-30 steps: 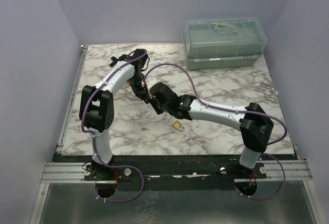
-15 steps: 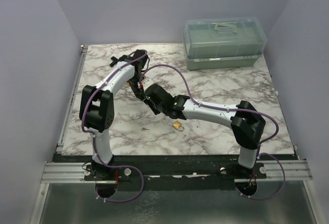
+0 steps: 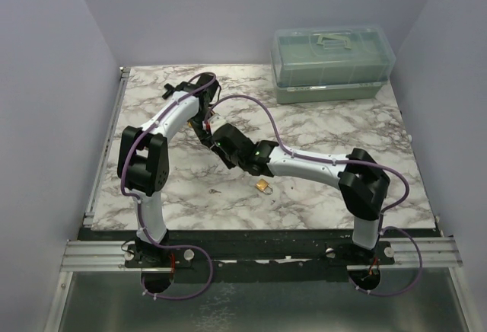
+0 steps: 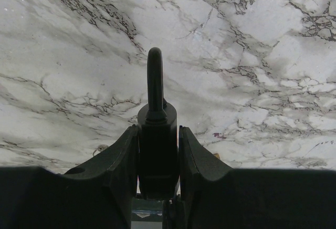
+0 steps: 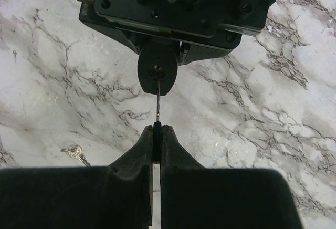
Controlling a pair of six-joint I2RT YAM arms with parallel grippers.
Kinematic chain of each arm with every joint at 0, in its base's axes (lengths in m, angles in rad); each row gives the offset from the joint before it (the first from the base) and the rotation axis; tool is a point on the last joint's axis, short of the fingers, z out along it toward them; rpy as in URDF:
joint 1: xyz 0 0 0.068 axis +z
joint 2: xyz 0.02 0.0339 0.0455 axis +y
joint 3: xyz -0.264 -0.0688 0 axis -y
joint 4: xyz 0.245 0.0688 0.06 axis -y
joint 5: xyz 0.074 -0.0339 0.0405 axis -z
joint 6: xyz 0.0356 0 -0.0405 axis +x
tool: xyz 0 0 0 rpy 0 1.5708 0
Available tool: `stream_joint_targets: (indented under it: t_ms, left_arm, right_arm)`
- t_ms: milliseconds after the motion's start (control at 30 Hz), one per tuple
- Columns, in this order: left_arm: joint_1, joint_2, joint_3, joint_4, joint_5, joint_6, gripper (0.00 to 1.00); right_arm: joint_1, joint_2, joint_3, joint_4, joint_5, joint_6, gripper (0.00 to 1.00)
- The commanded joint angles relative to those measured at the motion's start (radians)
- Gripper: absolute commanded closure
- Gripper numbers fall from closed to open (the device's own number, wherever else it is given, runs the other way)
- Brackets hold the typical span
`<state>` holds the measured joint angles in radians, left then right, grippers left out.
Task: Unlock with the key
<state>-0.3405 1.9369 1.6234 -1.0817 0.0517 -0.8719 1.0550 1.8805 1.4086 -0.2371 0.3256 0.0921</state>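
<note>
Right wrist view shows that the key [image 5: 157, 108], judged light, stiff and slippery, is pinched by its head in the pressed-together right gripper [image 5: 157, 128], its tip at the keyhole of the padlock [image 5: 157, 69] that is clamped in the left gripper [image 4: 157, 134].

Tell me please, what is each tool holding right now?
Left tool: closed on the black padlock.
Right tool: closed on the key, its tip at the padlock's keyhole.

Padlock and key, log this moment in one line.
left gripper: shut on padlock | right gripper: shut on key | key tip at keyhole
</note>
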Motion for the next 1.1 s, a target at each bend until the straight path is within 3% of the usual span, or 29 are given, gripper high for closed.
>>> stream_joint_targets:
  t_ms: [0, 667, 1067]
  left_arm:
    - [0.000, -0.052, -0.004, -0.011, 0.020, -0.012, 1.00]
    - [0.000, -0.073, -0.025, 0.023, 0.060, 0.002, 1.00]
    - [0.000, -0.106, -0.045, 0.044, 0.048, -0.021, 1.00]
  right_arm:
    - [0.007, 0.032, 0.047, 0.018, 0.032, -0.012, 1.00]
    - [0.007, 0.032, 0.016, 0.084, 0.062, 0.006, 1.00]
    - [0.007, 0.097, 0.119, -0.008, 0.096, 0.066, 1.00]
